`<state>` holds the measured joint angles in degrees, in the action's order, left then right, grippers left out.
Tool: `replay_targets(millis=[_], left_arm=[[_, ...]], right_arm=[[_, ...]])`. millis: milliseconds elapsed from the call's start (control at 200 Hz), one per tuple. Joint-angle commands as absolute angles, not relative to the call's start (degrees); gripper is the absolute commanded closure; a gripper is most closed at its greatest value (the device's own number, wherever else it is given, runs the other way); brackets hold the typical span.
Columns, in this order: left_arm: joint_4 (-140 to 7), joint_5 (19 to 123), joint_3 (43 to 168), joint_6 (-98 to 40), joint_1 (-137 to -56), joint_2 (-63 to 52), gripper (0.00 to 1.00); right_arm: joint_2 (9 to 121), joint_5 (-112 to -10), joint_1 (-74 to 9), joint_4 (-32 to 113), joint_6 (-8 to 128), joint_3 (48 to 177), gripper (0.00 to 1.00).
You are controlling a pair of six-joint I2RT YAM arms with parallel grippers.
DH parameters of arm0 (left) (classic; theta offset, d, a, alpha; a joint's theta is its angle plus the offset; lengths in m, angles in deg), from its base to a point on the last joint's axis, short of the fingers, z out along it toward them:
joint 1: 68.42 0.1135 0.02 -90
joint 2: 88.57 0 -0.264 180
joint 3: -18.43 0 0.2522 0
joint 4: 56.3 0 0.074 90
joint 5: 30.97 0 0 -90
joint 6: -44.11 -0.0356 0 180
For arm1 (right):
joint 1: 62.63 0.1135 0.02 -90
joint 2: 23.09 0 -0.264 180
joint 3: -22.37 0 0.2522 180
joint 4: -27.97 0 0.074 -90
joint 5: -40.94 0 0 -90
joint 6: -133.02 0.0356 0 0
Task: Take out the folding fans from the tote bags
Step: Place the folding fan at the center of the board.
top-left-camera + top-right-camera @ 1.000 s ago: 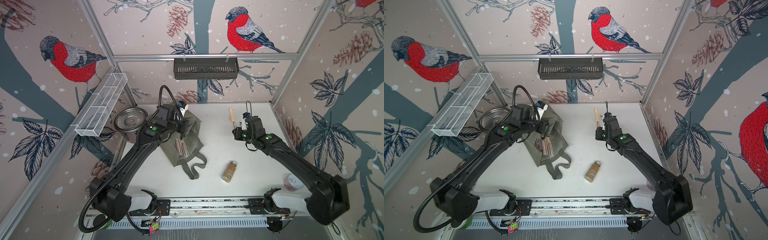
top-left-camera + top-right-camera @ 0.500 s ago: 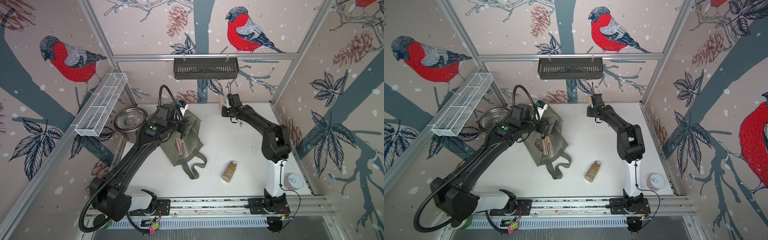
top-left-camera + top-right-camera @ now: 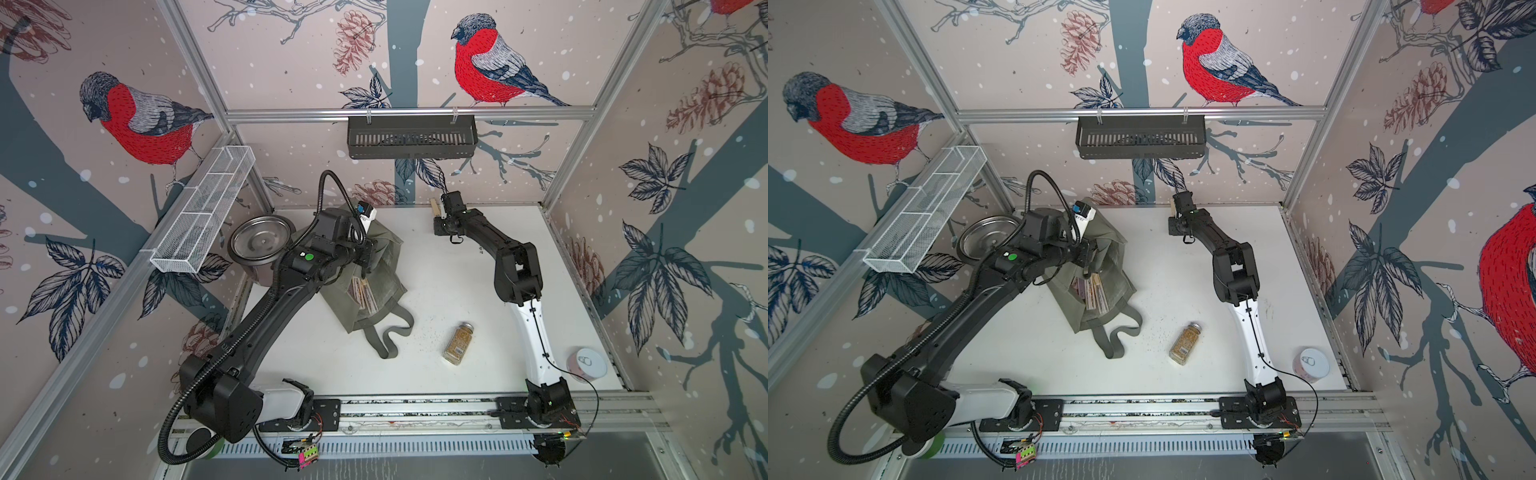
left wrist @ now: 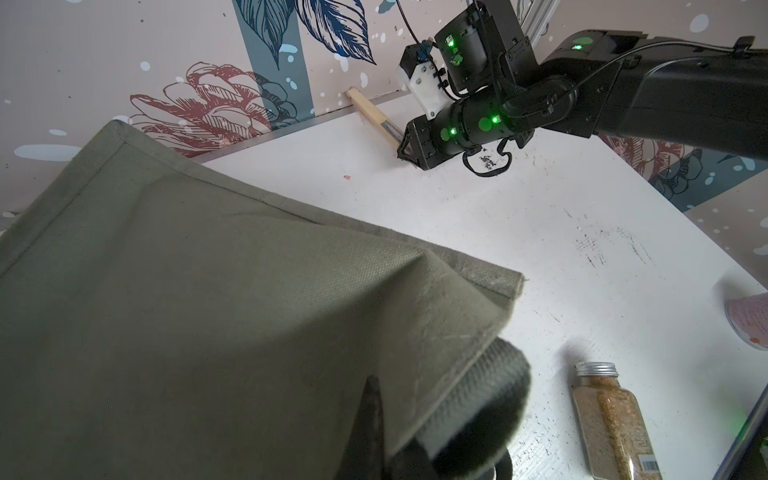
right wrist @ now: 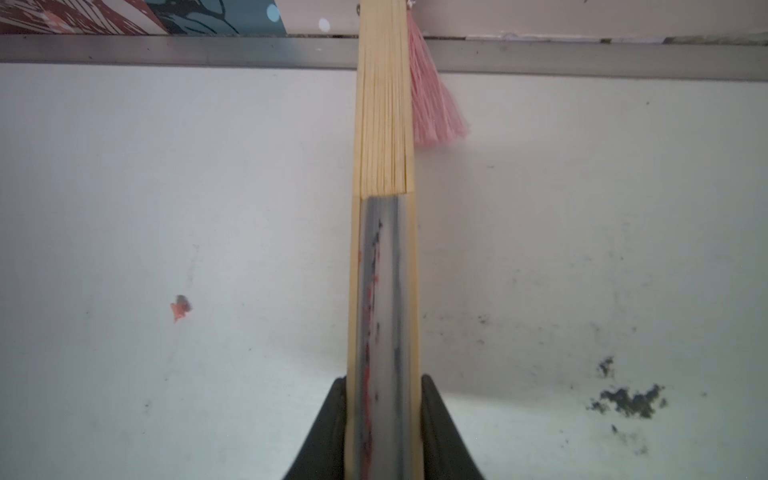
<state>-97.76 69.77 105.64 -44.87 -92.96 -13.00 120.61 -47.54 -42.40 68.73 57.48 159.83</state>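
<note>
The olive-grey tote bag [image 3: 388, 266] [image 3: 1115, 262] [image 4: 208, 291] lies left of the table's centre, mouth toward the front. Several folding fans [image 3: 363, 293] [image 3: 1094, 293] show inside its opening. My left gripper [image 4: 415, 415] [image 3: 365, 257] is shut on the bag's upper fabric edge and holds it raised. My right gripper [image 5: 384, 386] [image 3: 441, 224] [image 4: 405, 145] is at the back wall, shut on one folding fan [image 5: 384, 249] [image 3: 435, 206] [image 3: 1173, 205] with pale bamboo sticks, a grey leaf and a pink tassel [image 5: 432, 108]. That fan's end reaches the wall's metal rail.
A steel pot [image 3: 259, 241] stands left of the bag. A glass spice jar [image 3: 458, 343] lies front of centre, amid scattered grains. A pull-tab can [image 3: 586, 363] stands front right. A black basket [image 3: 411, 135] hangs on the back wall, a white wire basket [image 3: 203, 208] on the left.
My right arm has swung from mid-table to the back wall, carrying the fan with it. The left arm and the bag have stayed still.
</note>
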Motion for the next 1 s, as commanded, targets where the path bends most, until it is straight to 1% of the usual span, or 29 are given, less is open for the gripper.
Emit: replay_targets(millis=[0,190,340,485,550,680,901,996], left_arm=[[-96.52,68.78,105.65,-45.45,-92.85,-12.89,1.00],[-96.39,68.95,105.50,-45.45,-92.85,-12.79,1.00],[-96.52,69.04,105.64,-45.36,-92.94,-12.53,1.00],[-96.53,68.98,105.59,-45.40,-92.94,-12.70,1.00],[-96.52,68.94,105.57,-45.44,-92.94,-12.76,1.00],[-96.52,68.90,105.58,-45.42,-92.94,-12.78,1.00],[-96.54,68.87,105.55,-45.45,-92.94,-12.98,1.00],[-96.52,68.95,105.59,-45.44,-92.94,-13.11,1.00]], right_arm=[[120.26,-45.89,-42.01,67.53,56.27,157.79,0.82],[117.90,-45.93,-41.03,63.94,57.19,150.88,0.80],[118.55,-45.61,-40.26,64.01,57.76,150.56,0.75],[118.31,-46.74,-40.09,64.59,58.80,150.30,0.64],[117.91,-46.70,-39.96,65.23,58.98,150.30,0.55],[116.34,-48.96,-39.78,65.96,59.50,149.97,0.48],[111.55,-51.37,-39.76,65.78,61.12,147.65,0.40],[107.99,-51.52,-39.65,64.82,62.16,143.90,0.39]])
